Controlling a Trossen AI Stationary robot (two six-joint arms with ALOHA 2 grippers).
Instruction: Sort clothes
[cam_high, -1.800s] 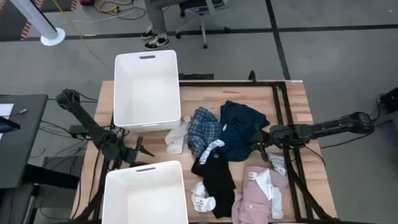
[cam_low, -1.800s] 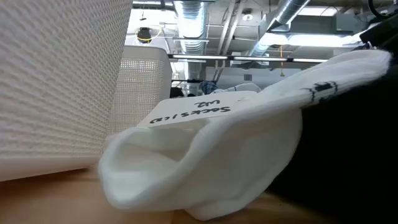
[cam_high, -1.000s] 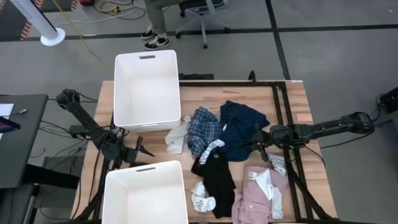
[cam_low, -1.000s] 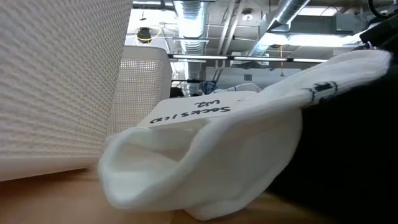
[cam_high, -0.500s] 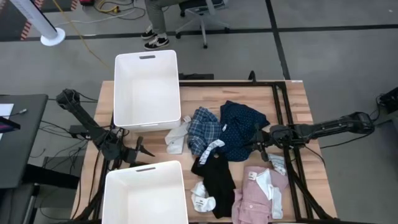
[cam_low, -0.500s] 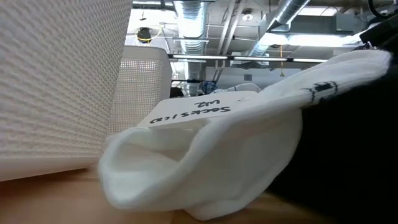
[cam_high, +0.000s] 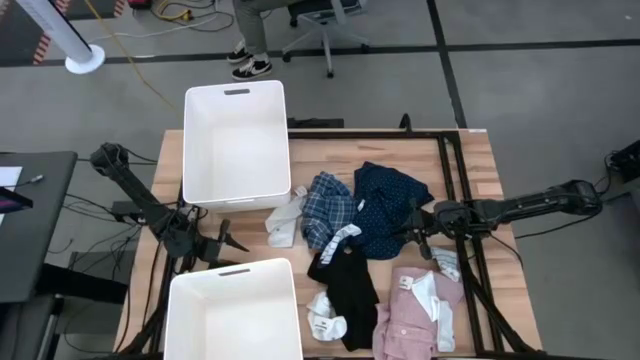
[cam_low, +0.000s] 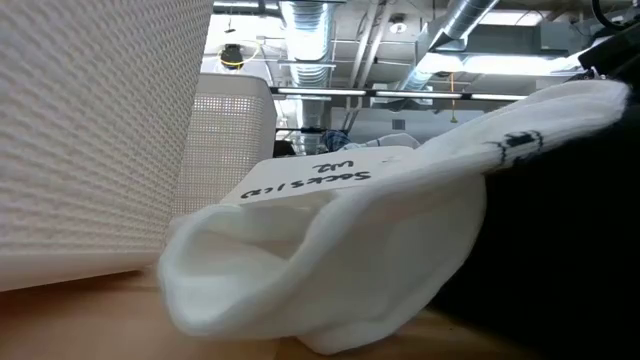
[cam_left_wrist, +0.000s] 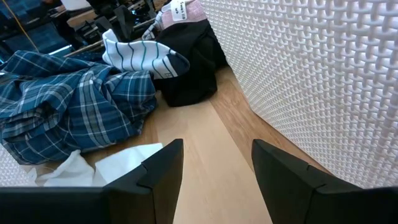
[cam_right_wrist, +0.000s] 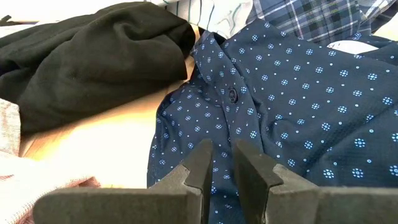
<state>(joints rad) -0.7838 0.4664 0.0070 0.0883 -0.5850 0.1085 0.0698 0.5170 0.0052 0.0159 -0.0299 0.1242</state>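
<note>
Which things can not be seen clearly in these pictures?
- Low view: a white sock fills the frame and hides the table behind it.
- High view: the pink shirt is cut by the bottom edge.
- Right wrist view: whether the right gripper pinches the navy dotted shirt.

Nothing has changed since the earlier pictures: both arms and all the clothes (cam_high: 355, 245) lie as before.
</note>
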